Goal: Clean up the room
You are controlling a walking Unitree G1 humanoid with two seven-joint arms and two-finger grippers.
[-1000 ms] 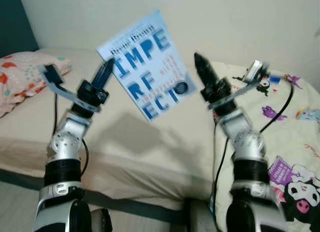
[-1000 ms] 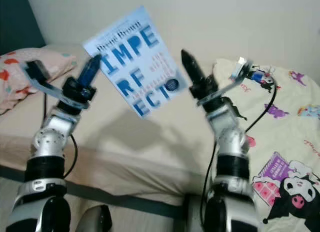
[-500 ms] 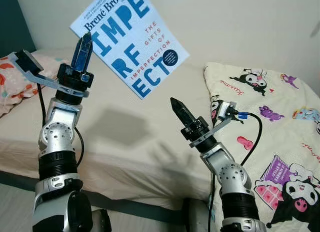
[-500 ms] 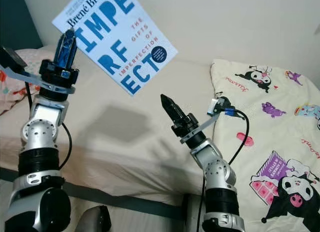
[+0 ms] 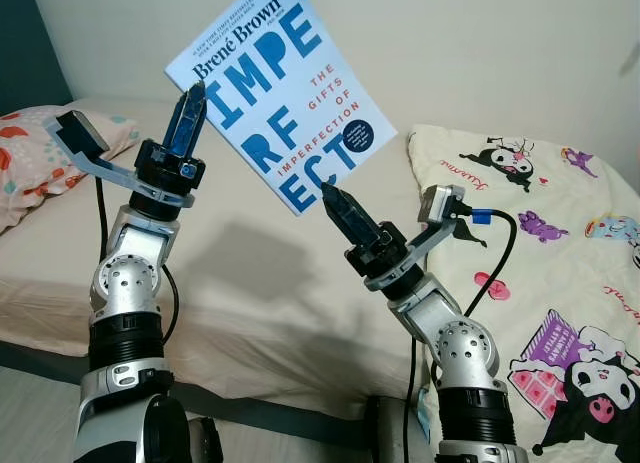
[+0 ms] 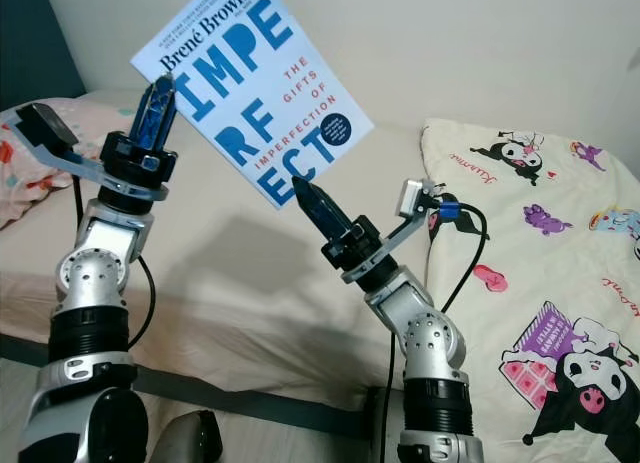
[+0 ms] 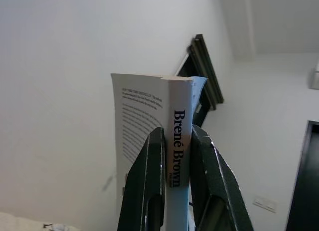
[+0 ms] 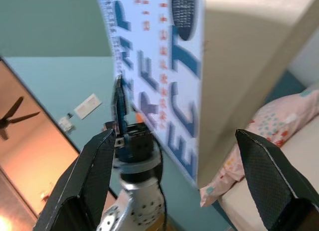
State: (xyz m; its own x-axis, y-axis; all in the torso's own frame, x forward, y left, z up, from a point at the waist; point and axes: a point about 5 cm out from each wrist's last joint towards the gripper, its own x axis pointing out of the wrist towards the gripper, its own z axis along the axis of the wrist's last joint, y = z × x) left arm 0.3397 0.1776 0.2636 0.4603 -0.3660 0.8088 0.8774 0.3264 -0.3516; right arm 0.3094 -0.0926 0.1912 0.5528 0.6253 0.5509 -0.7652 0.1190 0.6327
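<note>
My left hand [image 5: 190, 108] is clamped on the spine of a white paperback [image 5: 285, 93] with big blue letters, held tilted above the bed [image 5: 270, 283]. My right hand [image 5: 335, 205], fingers spread, points at its lower corner.

One book [image 5: 283, 93], one pillow [image 5: 40, 158], perhaps one blanket [image 5: 540, 243]
</note>
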